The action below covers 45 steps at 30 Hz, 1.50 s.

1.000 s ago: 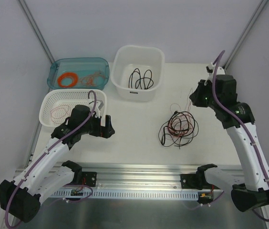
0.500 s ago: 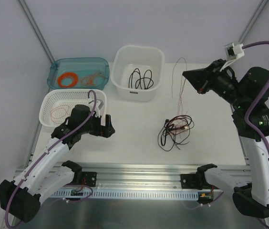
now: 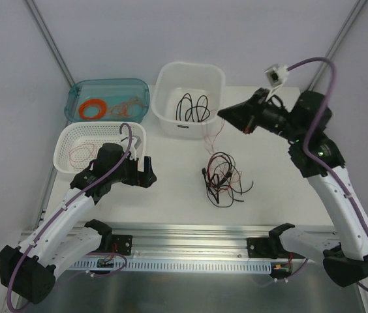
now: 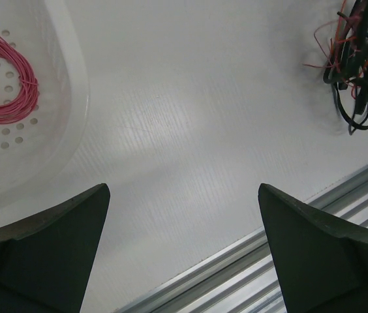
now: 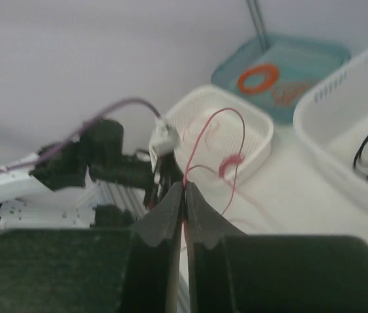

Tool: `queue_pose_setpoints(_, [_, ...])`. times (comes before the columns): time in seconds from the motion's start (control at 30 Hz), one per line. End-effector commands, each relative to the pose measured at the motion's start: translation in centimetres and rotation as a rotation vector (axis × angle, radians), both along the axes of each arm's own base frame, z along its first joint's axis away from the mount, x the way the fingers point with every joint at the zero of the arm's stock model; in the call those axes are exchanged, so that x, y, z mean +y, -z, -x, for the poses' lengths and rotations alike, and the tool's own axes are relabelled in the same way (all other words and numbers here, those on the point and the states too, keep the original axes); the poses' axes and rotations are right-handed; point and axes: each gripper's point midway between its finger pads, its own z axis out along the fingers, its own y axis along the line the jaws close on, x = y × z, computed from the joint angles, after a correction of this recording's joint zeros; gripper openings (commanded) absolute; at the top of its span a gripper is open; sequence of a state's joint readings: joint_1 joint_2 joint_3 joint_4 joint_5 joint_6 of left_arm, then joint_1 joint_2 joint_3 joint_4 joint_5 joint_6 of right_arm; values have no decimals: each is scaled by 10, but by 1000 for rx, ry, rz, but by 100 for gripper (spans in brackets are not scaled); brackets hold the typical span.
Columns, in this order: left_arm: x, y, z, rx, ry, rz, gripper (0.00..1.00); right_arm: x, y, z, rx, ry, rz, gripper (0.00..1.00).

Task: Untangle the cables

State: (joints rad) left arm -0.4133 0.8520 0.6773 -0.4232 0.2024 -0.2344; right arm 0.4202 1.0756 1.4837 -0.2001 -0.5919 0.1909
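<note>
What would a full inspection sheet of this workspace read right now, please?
Surface: white table, no spills seen.
Job's things: tangle of black and red cables mid-table; one thin red wire rising from it.
Clutter: teal tray holding an orange ring; white tub holding a black cable; perforated basket holding a pink coil.
Grippers: right gripper shut on the red wire; left gripper open, empty, above the table.
Cables: purple arm cable loops above the right arm.
Surroundings: grey walls, aluminium rail at the near edge.

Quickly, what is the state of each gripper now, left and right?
Left gripper: open, holding nothing.
Right gripper: shut on a thin red wire from the cables.
</note>
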Motion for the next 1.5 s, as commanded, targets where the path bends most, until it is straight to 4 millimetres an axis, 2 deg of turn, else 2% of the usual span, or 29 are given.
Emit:
queue_pose_setpoints(0.0, [-4, -4, -4, -39, 21, 7, 99, 30, 100, -3, 224, -68, 132, 8])
queue_pose_setpoints(0.03, [-4, -4, -3, -37, 18, 10, 99, 32, 145, -5, 313, -45, 202, 13])
queue_pose_setpoints(0.07, [-5, -5, -3, -37, 20, 15, 99, 40, 164, 4, 342, -69, 245, 17])
queue_pose_setpoints(0.1, [-6, -6, -3, -40, 24, 22, 99, 41, 184, 4, 362, -51, 295, 31])
queue_pose_setpoints(0.13, [-6, -6, -3, -38, 20, 29, 99, 41, 216, 10, 426, -58, 363, 41])
queue_pose_setpoints(0.17, [-7, -7, -2, -40, 21, 36, 99, 46, 229, 18, 435, -84, 411, 48])
queue_pose_setpoints(0.2, [-9, -6, 0, -32, 29, 45, 99, 45, 243, 19, 452, -65, 453, 55])
queue_pose_setpoints(0.27, [-10, -6, 1, -17, 17, 63, 99, 37, 270, 23, 507, -31, 532, 60])
queue_pose_setpoints(0.37, [-13, -2, 4, 27, -10, 95, 99, 10, 294, 9, 524, 133, 625, 70])
queue_pose_setpoints(0.4, [-15, -2, 5, 40, -17, 106, 99, -5, 302, 1, 532, 226, 671, 75])
queue_pose_setpoints(0.5, [-20, 4, 5, 103, -46, 130, 99, -27, 321, -11, 566, 359, 727, 79])
queue_pose_setpoints(0.63, [-29, 11, 0, 150, -69, 109, 97, -37, 343, -18, 623, 444, 748, 82])
queue_pose_setpoints(0.67, [-32, 19, -1, 178, -78, 83, 96, -37, 348, -19, 638, 456, 751, 82])
queue_pose_setpoints(0.7, [-36, 18, -5, 187, -96, 88, 95, -40, 353, -20, 641, 481, 753, 82])
queue_pose_setpoints(0.77, [-41, 31, -9, 212, -114, 27, 89, -41, 358, -22, 657, 507, 735, 83])
queue_pose_setpoints(0.8, [-46, 28, -15, 209, -126, 24, 87, -41, 360, -25, 660, 526, 724, 83])
queue_pose_setpoints(0.83, [-49, 39, -17, 237, -133, -11, 85, -43, 366, -23, 668, 534, 730, 83])
queue_pose_setpoints(0.9, [-61, 37, -25, 225, -137, -36, 83, -44, 372, -25, 684, 558, 717, 84])
queue_pose_setpoints(0.93, [-66, 48, -28, 247, -127, -71, 82, -45, 377, -23, 693, 564, 719, 84])
queue_pose_setpoints(1.0, [-82, 44, -37, 206, -91, -110, 81, -45, 382, -25, 706, 583, 704, 86])
queue_pose_setpoints(1.03, [-88, 54, -40, 223, -80, -144, 80, -46, 385, -25, 714, 590, 701, 86])
queue_pose_setpoints(1.1, [-101, 49, -53, 194, -58, -158, 78, -48, 392, -26, 734, 617, 689, 87])
queue_pose_setpoints(1.13, [-105, 60, -55, 213, -51, -187, 77, -50, 394, -26, 745, 628, 683, 88])
queue_pose_setpoints(1.2, [-117, 56, -68, 195, -38, -186, 73, -49, 399, -27, 760, 634, 659, 88])
queue_pose_setpoints(1.23, [-119, 67, -71, 209, -37, -214, 72, -49, 401, -28, 774, 641, 643, 88])
queue_pose_setpoints(1.3, [-128, 64, -83, 186, -34, -218, 68, -47, 405, -29, 785, 639, 620, 88])
queue_pose_setpoints(1.33, [-130, 72, -87, 195, -33, -238, 66, -46, 406, -29, 792, 638, 609, 88])
queue_pose_setpoints(1.37, [-134, 69, -94, 183, -33, -236, 65, -45, 408, -30, 797, 630, 599, 88])
queue_pose_setpoints(1.47, [-137, 79, -104, 178, -44, -271, 56, -43, 412, -31, 808, 626, 579, 88])
